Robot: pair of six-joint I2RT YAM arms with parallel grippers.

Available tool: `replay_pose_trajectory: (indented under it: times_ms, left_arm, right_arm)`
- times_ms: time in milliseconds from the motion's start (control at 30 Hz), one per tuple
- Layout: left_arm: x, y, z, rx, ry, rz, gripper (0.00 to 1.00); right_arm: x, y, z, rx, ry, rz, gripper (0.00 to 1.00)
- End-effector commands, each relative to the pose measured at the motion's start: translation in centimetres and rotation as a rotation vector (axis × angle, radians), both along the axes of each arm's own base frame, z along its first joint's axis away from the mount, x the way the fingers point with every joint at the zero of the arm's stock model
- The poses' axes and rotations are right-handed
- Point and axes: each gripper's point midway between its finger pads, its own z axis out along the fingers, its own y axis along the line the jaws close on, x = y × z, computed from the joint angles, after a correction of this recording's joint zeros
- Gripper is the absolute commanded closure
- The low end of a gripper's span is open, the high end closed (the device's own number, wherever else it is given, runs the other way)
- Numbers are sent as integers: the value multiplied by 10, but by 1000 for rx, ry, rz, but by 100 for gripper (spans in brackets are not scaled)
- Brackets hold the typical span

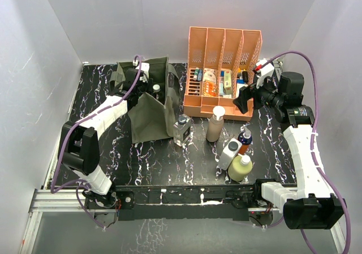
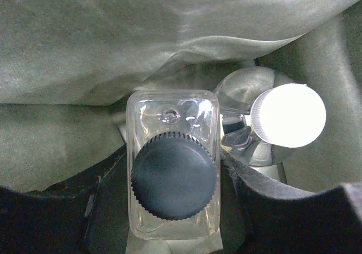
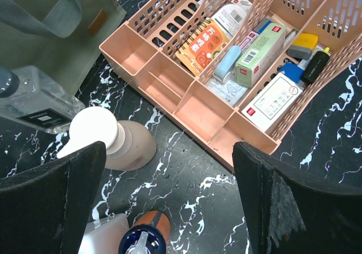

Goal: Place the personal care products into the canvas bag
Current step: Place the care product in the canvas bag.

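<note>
My left hand point(image 2: 169, 209) is down inside the soft olive-green canvas bag point(image 1: 151, 110) at the far left of the black marbled counter point(image 1: 169, 163). It's letting go of a square clear glass bottle with a ribbed dark cap point(image 2: 174, 175), fingers point(image 2: 266, 203) still close to either side. Just right of that one in the bag sits a rounder clear glass bottle point(image 2: 243, 90) whose cap shows up bright white in the wrist view. They're touching or nearly so, can't tell which. My right hand point(image 3: 169, 175) is spread wide open with nothing in it, hovering just near of the peach plastic slotted organiser point(image 1: 198, 44), which is stuffed with little boxes and tubes. Out on the counter there's another clear glass dark-capped bottle point(image 1: 182, 129) right beside the bag's near right corner. Right of it stands a tall beige bottle with a white cap point(image 1: 215, 125). Nearer and further right are a small orange and blue bottle point(image 1: 245, 139), a white grey-capped bottle point(image 1: 229, 154) and, nearest of all, a pale yellow bottle point(image 1: 241, 168).
</note>
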Motion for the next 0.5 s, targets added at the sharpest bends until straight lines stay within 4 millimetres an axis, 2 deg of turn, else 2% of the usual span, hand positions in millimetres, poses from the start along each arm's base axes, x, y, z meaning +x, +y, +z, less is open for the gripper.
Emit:
replay_pose_trajectory:
  times_ms: [0,267,467]
  left_arm:
    - [16,-18,45,-71,-146,-40,50]
    - [15,-17,48,-77,-156,-39,35]
    - [13,-17,55,-84,-174,-45,33]
  right_arm:
    - [3,0,22,7,-79,-4,1]
    - [2,0,20,7,-77,-2,1]
    - [3,1,22,10,-77,4,1]
